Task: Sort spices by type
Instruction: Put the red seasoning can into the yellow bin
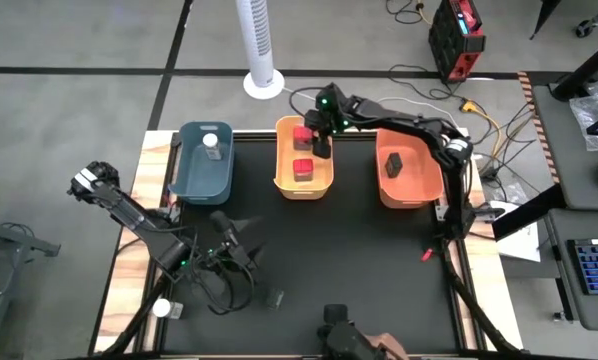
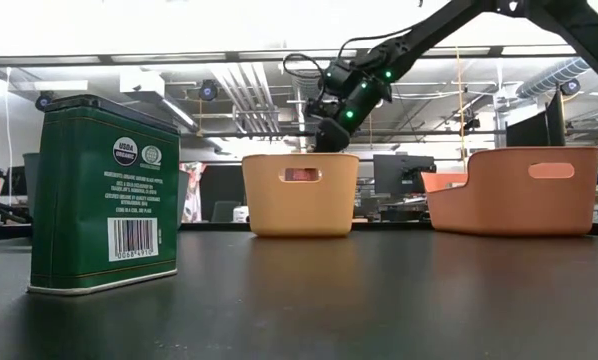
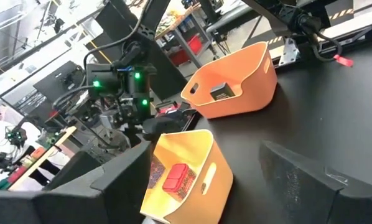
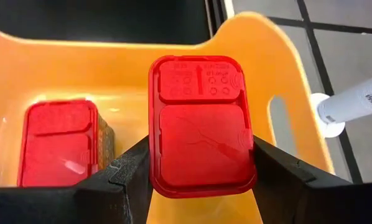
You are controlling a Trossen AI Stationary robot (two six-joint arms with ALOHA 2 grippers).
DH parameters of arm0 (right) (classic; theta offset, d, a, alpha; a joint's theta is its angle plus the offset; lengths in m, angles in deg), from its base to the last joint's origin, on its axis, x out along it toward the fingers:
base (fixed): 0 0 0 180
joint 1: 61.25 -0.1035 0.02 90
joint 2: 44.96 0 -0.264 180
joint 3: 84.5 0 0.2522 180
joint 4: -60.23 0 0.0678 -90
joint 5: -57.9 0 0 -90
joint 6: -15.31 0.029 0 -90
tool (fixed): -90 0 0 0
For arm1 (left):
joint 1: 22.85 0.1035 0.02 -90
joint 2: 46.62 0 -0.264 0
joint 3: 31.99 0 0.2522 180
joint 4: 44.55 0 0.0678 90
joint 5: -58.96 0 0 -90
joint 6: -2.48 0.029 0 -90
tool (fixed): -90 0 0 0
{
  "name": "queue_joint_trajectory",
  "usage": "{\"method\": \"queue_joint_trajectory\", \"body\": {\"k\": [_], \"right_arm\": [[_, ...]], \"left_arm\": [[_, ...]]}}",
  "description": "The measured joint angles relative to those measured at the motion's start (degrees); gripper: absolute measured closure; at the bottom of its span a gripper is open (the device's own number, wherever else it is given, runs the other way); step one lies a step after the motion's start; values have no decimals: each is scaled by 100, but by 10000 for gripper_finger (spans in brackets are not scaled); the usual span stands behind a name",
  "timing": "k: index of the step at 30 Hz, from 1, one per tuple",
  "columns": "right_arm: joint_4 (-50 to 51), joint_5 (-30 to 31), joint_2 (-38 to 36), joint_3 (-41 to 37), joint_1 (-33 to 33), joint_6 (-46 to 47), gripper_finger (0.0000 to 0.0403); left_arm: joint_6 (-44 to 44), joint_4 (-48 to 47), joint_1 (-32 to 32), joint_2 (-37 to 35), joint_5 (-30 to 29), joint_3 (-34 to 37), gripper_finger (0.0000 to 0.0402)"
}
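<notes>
My right gripper is shut on a red-lidded spice jar over the far end of the yellow bin, seen in the high view as right gripper. A second red-lidded jar rests on that bin's floor. A white-lidded jar stands in the blue bin, and a dark jar lies in the orange bin. A dark green tin stands on the table near its near edge. Another white-lidded jar sits at the near left. My left gripper hovers open over the mat. My right gripper pinches the red-lidded jar between its two fingers, one on each side, just under the lid's edge. The fingers come from above, pointing down. The jar stands upright in the hold, inside the yellow bin's rim and higher than the jar resting there.
The three bins stand in a row along the far side of the black mat. A small red object lies near the right edge. A white fan column stands beyond the far edge. Cables trail by my left arm.
</notes>
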Motion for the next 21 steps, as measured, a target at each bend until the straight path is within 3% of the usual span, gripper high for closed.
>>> {"method": "queue_joint_trajectory", "body": {"k": [21], "right_arm": [[-389, 2, 13, -348, 32, -311, 197]], "left_arm": [[-107, -40, 4, -2, 0, 0, 123]]}}
